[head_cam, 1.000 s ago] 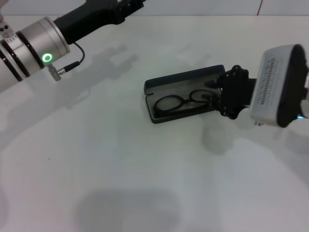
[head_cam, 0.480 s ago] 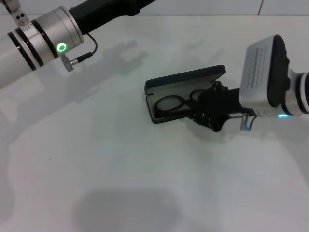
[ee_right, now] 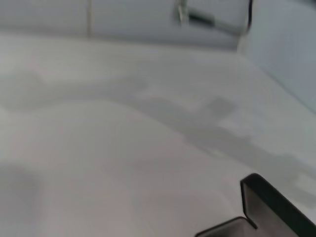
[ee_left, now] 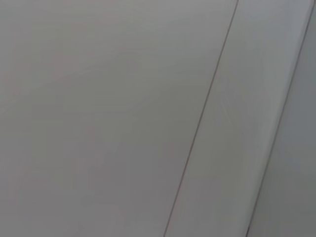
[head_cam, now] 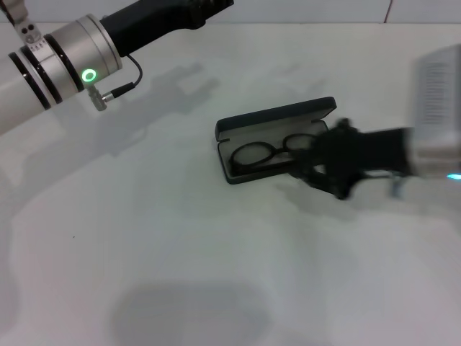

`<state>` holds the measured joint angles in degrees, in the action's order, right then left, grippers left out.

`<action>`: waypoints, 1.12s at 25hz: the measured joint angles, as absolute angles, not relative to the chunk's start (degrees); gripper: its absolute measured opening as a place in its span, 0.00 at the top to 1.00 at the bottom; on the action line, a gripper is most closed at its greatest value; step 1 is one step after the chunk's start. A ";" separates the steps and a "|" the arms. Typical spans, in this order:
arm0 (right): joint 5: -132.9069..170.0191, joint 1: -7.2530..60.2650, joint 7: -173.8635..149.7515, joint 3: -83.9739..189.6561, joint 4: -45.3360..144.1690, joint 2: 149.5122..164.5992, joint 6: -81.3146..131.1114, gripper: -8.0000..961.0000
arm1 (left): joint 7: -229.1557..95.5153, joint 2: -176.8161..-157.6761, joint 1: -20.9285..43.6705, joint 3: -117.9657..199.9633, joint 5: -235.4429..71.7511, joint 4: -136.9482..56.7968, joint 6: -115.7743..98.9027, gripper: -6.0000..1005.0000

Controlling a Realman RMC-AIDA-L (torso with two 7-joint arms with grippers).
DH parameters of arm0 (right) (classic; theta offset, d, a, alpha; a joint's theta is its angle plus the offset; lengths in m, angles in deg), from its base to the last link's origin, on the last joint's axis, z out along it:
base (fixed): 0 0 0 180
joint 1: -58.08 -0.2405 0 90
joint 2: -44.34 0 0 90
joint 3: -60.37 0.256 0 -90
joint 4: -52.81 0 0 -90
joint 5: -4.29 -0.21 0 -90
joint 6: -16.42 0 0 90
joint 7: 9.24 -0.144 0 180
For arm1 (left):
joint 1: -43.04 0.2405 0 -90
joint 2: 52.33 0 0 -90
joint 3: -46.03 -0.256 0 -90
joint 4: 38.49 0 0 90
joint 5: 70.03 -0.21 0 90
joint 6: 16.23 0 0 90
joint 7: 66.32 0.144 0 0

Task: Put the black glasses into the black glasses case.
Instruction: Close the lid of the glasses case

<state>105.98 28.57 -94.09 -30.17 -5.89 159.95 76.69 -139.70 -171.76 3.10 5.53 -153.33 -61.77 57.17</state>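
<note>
Black glasses (head_cam: 266, 152) in black, grey-lined case (head_cam: 277, 115).

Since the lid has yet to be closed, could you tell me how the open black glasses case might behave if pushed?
The black glasses case lies flat on the smooth table, so it would probably slide rather than tip. Its raised lid looks hinged and would likely swing. The right hand is at its end.

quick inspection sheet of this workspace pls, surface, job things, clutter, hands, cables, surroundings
surface: white table, bare, with shadows on it
job's things: case open, lid raised at the far side; glasses lying inside it
clutter: nothing seen
hands: right hand low at the case's right end, over that end of the glasses, grip unclear; left arm raised at far left, its hand partly out of view
cables: short black cable on the left arm by a green light
surroundings: pale wall panels behind
</note>
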 joint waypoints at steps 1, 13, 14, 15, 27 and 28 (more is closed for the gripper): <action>105.73 30.18 -92.88 -27.07 -7.21 160.00 80.87 0.72 | -139.83 -171.70 3.07 5.50 -153.70 -61.77 57.14 0.37; 100.10 35.09 -86.10 23.16 11.52 159.29 107.41 0.67 | -149.29 -171.84 -0.82 -7.75 -165.38 -62.62 40.77 0.37; 100.08 35.33 -85.48 24.82 12.14 159.35 107.56 0.66 | -149.50 -171.92 -0.96 -9.20 -165.53 -62.62 39.73 0.37; 100.08 35.33 -85.48 24.82 12.14 159.35 107.56 0.66 | -149.78 -171.95 -1.15 -10.30 -165.53 -62.63 38.72 0.37; 100.76 34.12 -84.54 24.74 13.27 159.66 105.45 0.44 | -152.65 -172.05 -4.81 -22.27 -165.60 -62.56 34.71 0.37; 100.77 33.97 -84.52 24.57 13.42 159.66 105.34 0.44 | -152.65 -172.05 -4.71 -22.80 -165.63 -62.53 34.69 0.37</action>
